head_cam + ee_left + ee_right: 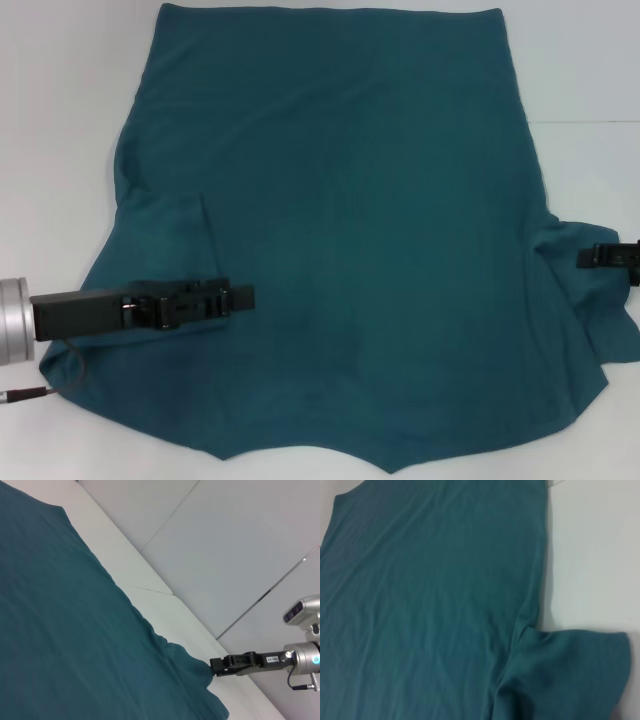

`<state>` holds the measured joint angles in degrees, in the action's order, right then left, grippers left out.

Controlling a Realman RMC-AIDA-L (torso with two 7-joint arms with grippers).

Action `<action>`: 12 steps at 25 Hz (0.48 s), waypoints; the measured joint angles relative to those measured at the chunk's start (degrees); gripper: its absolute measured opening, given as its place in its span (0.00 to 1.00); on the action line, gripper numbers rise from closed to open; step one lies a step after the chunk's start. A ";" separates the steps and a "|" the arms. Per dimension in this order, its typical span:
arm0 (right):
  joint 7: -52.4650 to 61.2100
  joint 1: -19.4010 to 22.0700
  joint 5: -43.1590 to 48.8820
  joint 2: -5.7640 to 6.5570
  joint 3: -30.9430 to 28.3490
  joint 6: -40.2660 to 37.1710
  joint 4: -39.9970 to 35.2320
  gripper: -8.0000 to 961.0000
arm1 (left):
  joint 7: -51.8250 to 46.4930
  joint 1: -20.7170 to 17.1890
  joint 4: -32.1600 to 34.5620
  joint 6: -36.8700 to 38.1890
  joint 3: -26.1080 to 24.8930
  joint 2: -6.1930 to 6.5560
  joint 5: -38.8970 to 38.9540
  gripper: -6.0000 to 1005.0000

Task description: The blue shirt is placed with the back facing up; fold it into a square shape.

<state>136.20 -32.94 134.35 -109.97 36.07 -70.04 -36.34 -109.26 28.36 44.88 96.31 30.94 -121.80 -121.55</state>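
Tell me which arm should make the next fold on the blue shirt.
Probably the right. The left claw lies over the blue shirt, beside the sleeve already turned inward. The right claw sits at the right sleeve's edge, which still lies spread out, so it could carry that side across.

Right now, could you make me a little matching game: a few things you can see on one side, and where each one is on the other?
Things:
1. left hand
2. right hand
3. shirt
4. table

Places:
A. spread flat, plain side up
B. at the shirt's right sleeve
C. over the shirt's left part, inward of its edge
D. white surface under everything

Pairs: 1-C, 2-B, 3-A, 4-D
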 joint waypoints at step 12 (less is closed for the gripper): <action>-0.11 -0.94 0.22 -0.49 0.12 0.82 1.72 0.91 | -0.67 0.02 -0.59 -0.99 -0.10 -0.01 1.53 0.66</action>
<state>136.09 -33.88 134.57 -110.46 36.19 -69.22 -34.62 -109.93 28.38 44.30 95.32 30.85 -121.80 -120.02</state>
